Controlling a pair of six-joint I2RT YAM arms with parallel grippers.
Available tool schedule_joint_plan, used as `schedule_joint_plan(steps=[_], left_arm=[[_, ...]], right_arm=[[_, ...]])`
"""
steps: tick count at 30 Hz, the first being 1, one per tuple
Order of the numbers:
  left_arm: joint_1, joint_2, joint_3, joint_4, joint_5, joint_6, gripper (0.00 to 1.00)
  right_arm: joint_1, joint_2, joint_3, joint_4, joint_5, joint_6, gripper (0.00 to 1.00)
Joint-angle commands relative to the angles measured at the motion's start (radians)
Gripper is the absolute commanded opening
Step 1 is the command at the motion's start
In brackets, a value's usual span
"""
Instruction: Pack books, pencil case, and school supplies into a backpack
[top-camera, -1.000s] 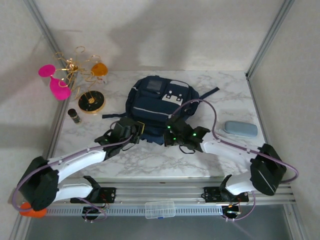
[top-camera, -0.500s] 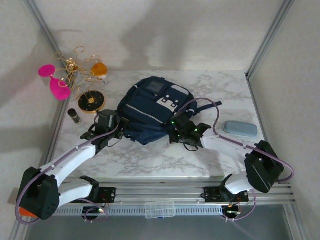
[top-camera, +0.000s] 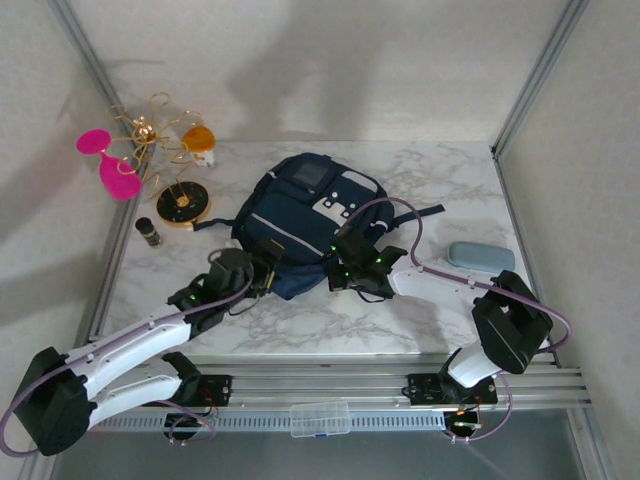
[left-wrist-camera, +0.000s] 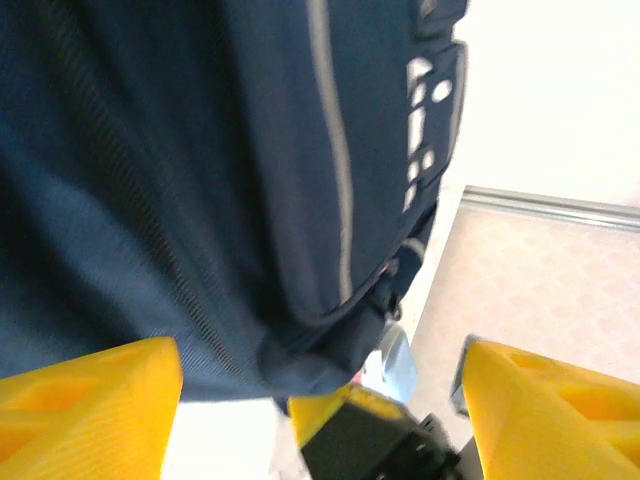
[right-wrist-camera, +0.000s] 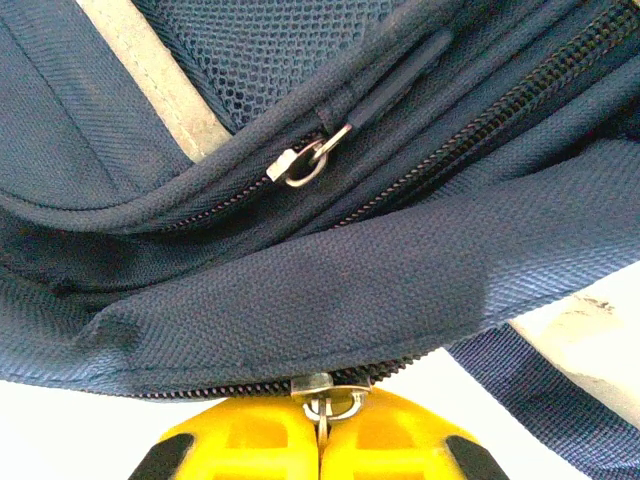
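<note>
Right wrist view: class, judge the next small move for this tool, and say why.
Probably draw the zipper pull sideways along its track: the right tool is shut on it, that zip on the backpack looks closed, and the pencil case lies outside on the table.

The left arm (top-camera: 135, 340) and right arm (top-camera: 440, 283) wear glossy white shells between bulky black joint housings, trail looping purple cables (top-camera: 413, 225), show small green lights (top-camera: 352, 265) at the black wrists, and end in a left gripper (left-wrist-camera: 320, 380) and right gripper (right-wrist-camera: 320, 445) with blocky bright-yellow plastic fingers (left-wrist-camera: 85, 400).
</note>
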Motion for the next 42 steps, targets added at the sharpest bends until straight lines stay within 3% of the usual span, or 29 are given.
schedule_joint_plan(steps=[1, 4, 8, 14, 20, 25, 30, 34, 38, 39, 42], left_arm=[[-0.097, 0.043, -0.009, 0.082, -0.105, -0.177, 0.75], [-0.149, 0.138, 0.025, 0.114, -0.129, -0.227, 0.79], [-0.149, 0.284, 0.069, 0.153, -0.119, -0.271, 0.78], [-0.144, 0.364, 0.11, 0.108, -0.19, -0.261, 0.43], [-0.1, 0.29, 0.064, 0.026, -0.24, -0.212, 0.02], [-0.024, 0.155, 0.007, -0.073, -0.259, -0.132, 0.0], [0.084, 0.048, -0.065, -0.094, -0.19, -0.052, 0.0], [0.114, 0.0, -0.085, -0.121, -0.196, -0.027, 0.0], [0.118, 0.026, -0.049, -0.094, -0.149, 0.043, 0.0], [0.116, 0.042, -0.036, -0.092, -0.126, 0.052, 0.0], [0.065, 0.092, 0.002, -0.052, -0.075, 0.068, 0.03]], right_arm=[[0.009, 0.002, 0.029, 0.025, 0.018, -0.016, 0.0], [0.009, 0.007, 0.027, 0.037, 0.01, -0.016, 0.0], [0.015, 0.025, 0.035, 0.044, 0.003, -0.016, 0.0], [0.015, 0.012, 0.025, 0.032, 0.055, -0.011, 0.0], [-0.013, -0.006, 0.003, -0.002, 0.137, -0.002, 0.0], [-0.104, -0.031, -0.027, -0.016, 0.167, 0.001, 0.0], [-0.222, -0.018, -0.029, -0.03, 0.195, -0.007, 0.0], [-0.265, -0.01, -0.019, -0.014, 0.198, -0.004, 0.0], [-0.256, -0.028, -0.013, 0.024, 0.069, -0.064, 0.0], [-0.251, -0.044, -0.02, 0.03, 0.044, -0.071, 0.01], [-0.251, -0.113, -0.052, 0.044, -0.034, -0.098, 0.24]])
